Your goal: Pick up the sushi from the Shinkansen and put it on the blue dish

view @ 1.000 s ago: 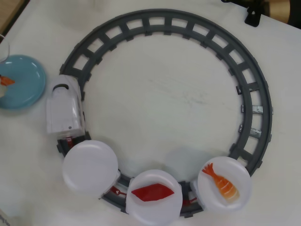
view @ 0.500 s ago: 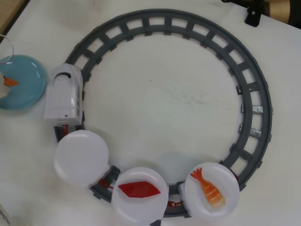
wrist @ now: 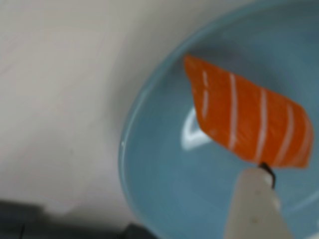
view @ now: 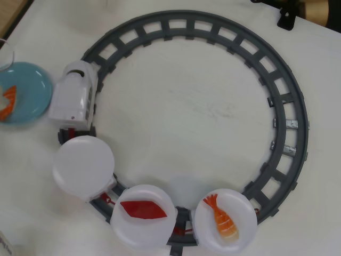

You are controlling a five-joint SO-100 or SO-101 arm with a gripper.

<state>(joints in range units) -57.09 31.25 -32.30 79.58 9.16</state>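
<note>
The sushi [wrist: 249, 119], an orange slab with thin white stripes, fills the wrist view, tilted on the blue dish [wrist: 164, 189]. My gripper [wrist: 264, 168] has let it go and is just by its lower edge. Only one white finger [wrist: 254, 204] shows; the other is out of the picture. In the overhead view the blue dish [view: 29, 88] lies at the left edge with the sushi [view: 8, 101] at its left side, and the gripper's tip just shows over the sushi. The white Shinkansen [view: 74, 96] stands on the track just right of the dish, with an empty white plate [view: 83, 166] behind it.
The grey circular track [view: 290, 128] rings the table. Two more white plates ride on it: one with a dark red tuna piece [view: 143, 209], one with an orange shrimp piece [view: 224, 218]. A black clamp [view: 286, 20] sits at the top right.
</note>
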